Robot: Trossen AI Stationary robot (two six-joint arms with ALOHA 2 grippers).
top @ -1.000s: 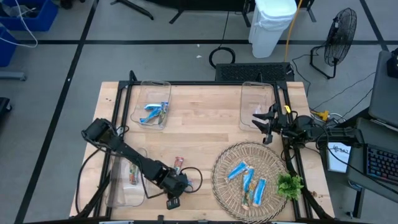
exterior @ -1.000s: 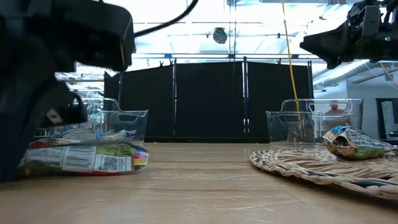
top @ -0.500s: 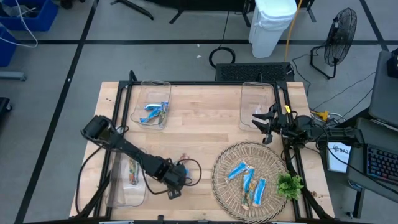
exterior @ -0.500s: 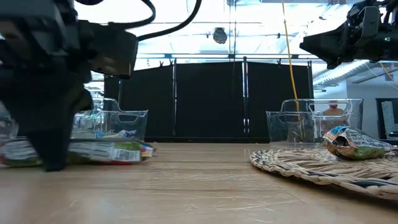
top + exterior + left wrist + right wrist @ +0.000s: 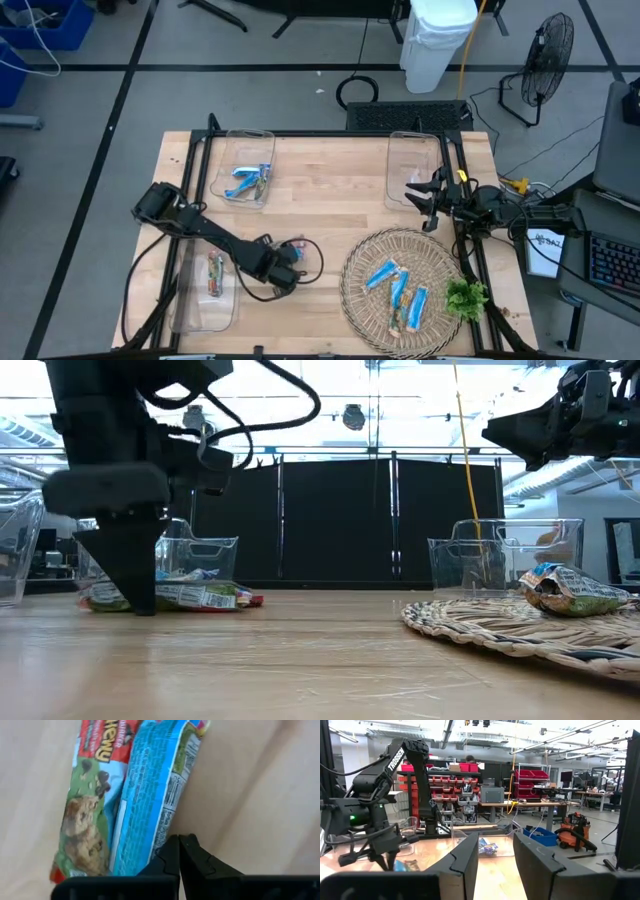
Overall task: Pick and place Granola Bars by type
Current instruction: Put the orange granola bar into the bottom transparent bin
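While the left gripper (image 5: 283,272) sits pinched together, empty, over the middle of the table | multicoloured chewy granola bars lie just beside its tips, long axes running away from them | right gripper (image 5: 432,199) fingers apart, waiting at right edge, farther off

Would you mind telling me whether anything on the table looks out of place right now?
Two multicoloured granola bars lie loose on the bare wood near the left gripper, which is shut beside them rather than around them. A green leafy sprig also sits at the edge of the woven tray, apart from the blue bars; it belongs to neither type.
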